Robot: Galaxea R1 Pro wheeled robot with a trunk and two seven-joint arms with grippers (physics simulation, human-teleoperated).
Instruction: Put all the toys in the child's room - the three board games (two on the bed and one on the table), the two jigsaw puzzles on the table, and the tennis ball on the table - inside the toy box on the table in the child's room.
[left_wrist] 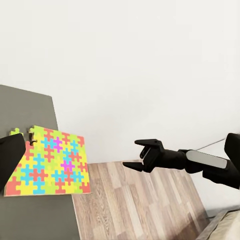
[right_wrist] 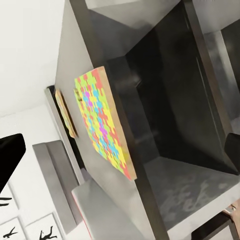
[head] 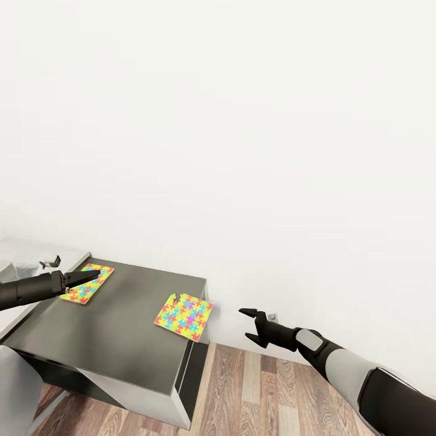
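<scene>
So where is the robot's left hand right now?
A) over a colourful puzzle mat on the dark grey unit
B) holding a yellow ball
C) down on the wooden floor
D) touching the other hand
A: in the head view the left hand hangs over the far jigsaw puzzle on the dark grey unit.

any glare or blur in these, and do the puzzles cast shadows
Head view: flat, even light, no glare; the near jigsaw puzzle casts almost no shadow on the dark side unit. Right wrist view: steeply tilted, soft sheen on dark panels. Left wrist view: sharp, no blur.
</scene>
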